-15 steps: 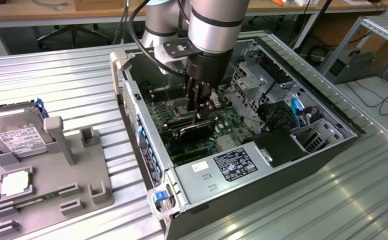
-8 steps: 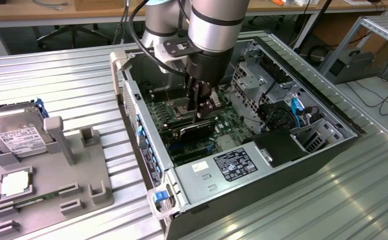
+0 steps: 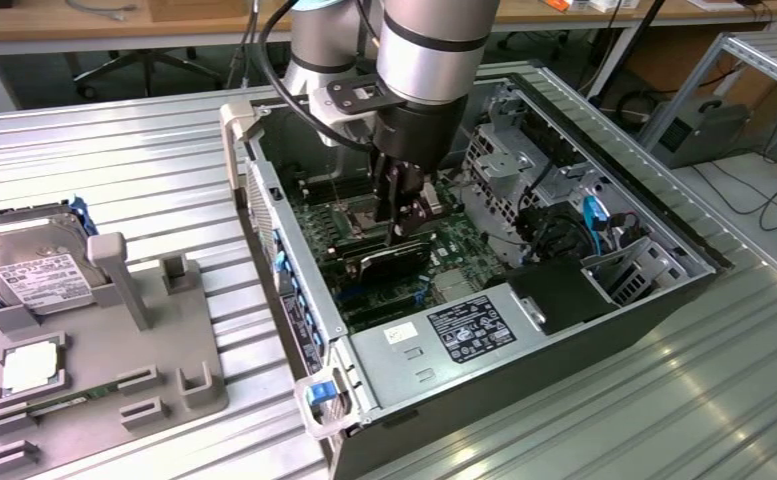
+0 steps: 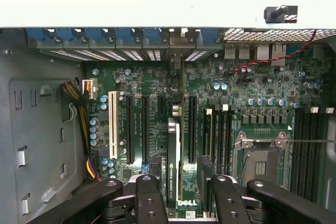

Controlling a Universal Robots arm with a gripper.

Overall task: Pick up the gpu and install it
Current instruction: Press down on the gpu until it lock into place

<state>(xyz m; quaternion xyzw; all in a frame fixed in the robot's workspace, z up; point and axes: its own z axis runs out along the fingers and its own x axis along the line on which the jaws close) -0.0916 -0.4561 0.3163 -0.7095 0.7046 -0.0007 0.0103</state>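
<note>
**Graphics card standing in its slot as robot arm hangs over open PC**

While the computer case [image 3: 495,330] is lying on its side on the ribbed metal table [image 3: 135,170] with its side panel off, the gripper [image 3: 406,222] is hanging inside it over the green motherboard [image 4: 252,85] — its two dark fingers [image 4: 148,200] are standing spread apart, one on either side of the gpu [image 4: 172,166], and in the wrist view a gap is showing between the pads and the card, so they are gripping nothing. The gpu, a thin dark card bearing a green label strip, is standing on edge among the long black expansion slots [image 4: 129,129], near the middle of the motherboard and reaching toward the case's rear wall with its row of blue slot clips [image 4: 131,38]; whether it is pressed fully home cannot be told. Beside it, a white slot [image 4: 113,124] is running parallel, and a processor socket [image 4: 261,156] is sitting on the card's far side. At the table's edge toward the exterior view's left, a grey parts holder [image 3: 121,350] is carrying a silver hard drive [image 3: 28,270] with a white label — well apart from the case. A power supply [image 3: 475,330] with a printed sticker is filling the case's near corner.
</note>
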